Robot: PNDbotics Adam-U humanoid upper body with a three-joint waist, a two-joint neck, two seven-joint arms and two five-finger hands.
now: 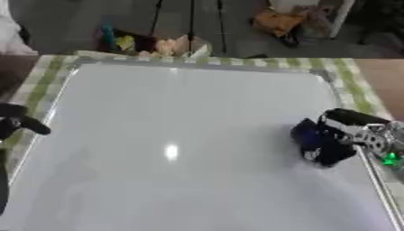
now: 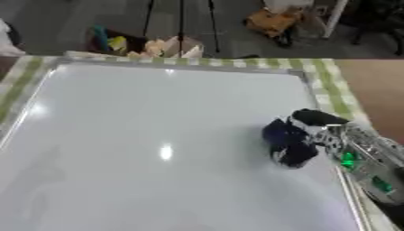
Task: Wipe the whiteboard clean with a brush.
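A large whiteboard lies flat and fills most of both views; its surface looks white with no marks that I can make out. My right hand comes in from the right edge and is curled round a dark blue brush, which rests on the board near its right rim. My left hand shows only in the left eye view, at the board's left rim, dark and blurred; its fingers cannot be read.
A green and white checked cloth lies under the board and shows along its far and right sides. Beyond the far edge stand a box of coloured things, tripod legs and an orange object on the floor.
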